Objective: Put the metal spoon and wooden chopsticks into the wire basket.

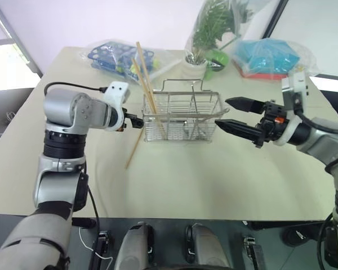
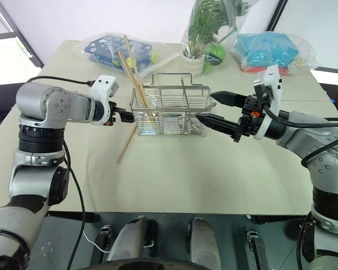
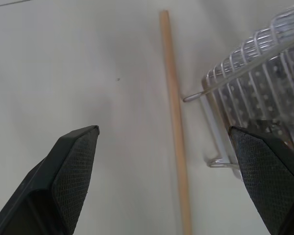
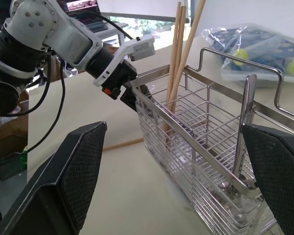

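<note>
Wire basket [image 1: 180, 117] sits mid-table toward the far edge, and three wooden chopsticks [image 1: 146, 79] are standing in its left end, leaning out over the rim. The metal spoon [image 4: 245, 117] stands upright in the basket's right half. One more chopstick [image 3: 175, 122] lies flat on the table [image 1: 174, 180], just beside the basket's left end. Left gripper [image 3: 166, 186] hovers above that stick, jaws spread wide, holding nothing. Right gripper [image 1: 232, 115] waits by the basket's right end, wide open and empty
</note>
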`<action>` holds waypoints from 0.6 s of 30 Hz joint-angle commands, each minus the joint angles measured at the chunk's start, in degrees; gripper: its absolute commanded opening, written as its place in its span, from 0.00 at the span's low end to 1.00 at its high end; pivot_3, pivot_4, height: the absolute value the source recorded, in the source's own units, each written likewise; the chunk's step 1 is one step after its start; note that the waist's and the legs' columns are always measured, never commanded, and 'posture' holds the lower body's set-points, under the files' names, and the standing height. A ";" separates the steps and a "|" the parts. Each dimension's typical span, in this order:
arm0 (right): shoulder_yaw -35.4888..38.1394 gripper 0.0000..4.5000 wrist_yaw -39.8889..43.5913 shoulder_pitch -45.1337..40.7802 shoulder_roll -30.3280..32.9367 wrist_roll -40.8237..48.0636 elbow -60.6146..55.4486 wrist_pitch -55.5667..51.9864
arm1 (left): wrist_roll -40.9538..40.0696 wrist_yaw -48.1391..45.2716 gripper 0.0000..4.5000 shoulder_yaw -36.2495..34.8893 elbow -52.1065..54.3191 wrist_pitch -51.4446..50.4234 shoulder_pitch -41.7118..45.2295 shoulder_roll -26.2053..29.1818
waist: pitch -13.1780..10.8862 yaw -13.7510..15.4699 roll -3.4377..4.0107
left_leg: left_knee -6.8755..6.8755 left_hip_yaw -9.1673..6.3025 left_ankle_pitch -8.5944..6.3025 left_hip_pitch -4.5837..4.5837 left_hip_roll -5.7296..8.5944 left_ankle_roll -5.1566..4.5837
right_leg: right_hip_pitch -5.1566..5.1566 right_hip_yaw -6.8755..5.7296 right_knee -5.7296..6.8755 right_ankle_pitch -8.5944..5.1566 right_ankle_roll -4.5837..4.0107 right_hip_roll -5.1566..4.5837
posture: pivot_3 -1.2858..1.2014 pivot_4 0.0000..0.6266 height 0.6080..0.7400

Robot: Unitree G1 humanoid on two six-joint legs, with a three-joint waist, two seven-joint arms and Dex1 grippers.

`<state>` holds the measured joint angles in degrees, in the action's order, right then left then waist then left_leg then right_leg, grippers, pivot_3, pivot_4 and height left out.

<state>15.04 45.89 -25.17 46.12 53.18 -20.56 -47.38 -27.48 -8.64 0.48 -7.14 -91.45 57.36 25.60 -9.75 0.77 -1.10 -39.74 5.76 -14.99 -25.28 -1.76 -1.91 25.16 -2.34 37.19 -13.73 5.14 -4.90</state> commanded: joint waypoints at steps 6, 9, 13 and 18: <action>2.19 1.00 -0.71 -0.07 0.61 1.08 -1.98 0.34 | 5.40 -2.24 0.99 3.96 -4.30 6.62 -0.42 -0.67 | 0.00 -0.06 0.00 | 0.00 0.01 0.00 0.00 -0.01 -0.01 | 0.01 0.00 0.00 0.00 0.00 0.00 | 0.52 0.24 0.85; 2.24 1.00 0.52 1.45 1.37 0.92 -3.11 0.62 | 6.61 -3.22 0.99 4.53 -6.60 8.34 -0.44 -0.95 | 0.00 0.01 0.00 | 0.00 0.01 -0.01 0.00 0.00 -0.02 | 0.01 0.00 -0.01 0.00 0.00 -0.01 | 0.52 0.24 0.85; 2.37 1.00 1.78 3.61 2.24 0.55 -4.52 0.95 | 7.68 -4.79 0.99 5.06 -9.33 10.81 0.22 -2.09 | 0.00 0.01 0.00 | 0.00 0.02 -0.02 -0.02 0.01 -0.04 | 0.01 0.00 -0.02 0.00 0.00 -0.03 | 0.52 0.24 0.85; 2.66 1.00 2.44 4.51 3.07 0.43 -4.78 1.10 | 9.02 -6.51 0.99 5.90 -11.60 13.11 0.10 -3.35 | 0.00 0.00 0.00 | 0.00 0.01 -0.03 -0.01 0.01 -0.05 | 0.01 0.00 -0.02 0.00 0.00 -0.02 | 0.52 0.24 0.85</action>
<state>16.04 47.81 -20.47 48.48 53.12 -23.55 -47.34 -19.03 -14.23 6.02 -19.04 -79.66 56.63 22.55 -9.75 0.77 -1.10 -39.74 5.78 -15.02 -25.29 -1.75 -1.96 25.17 -2.34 37.17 -13.73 5.14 -4.93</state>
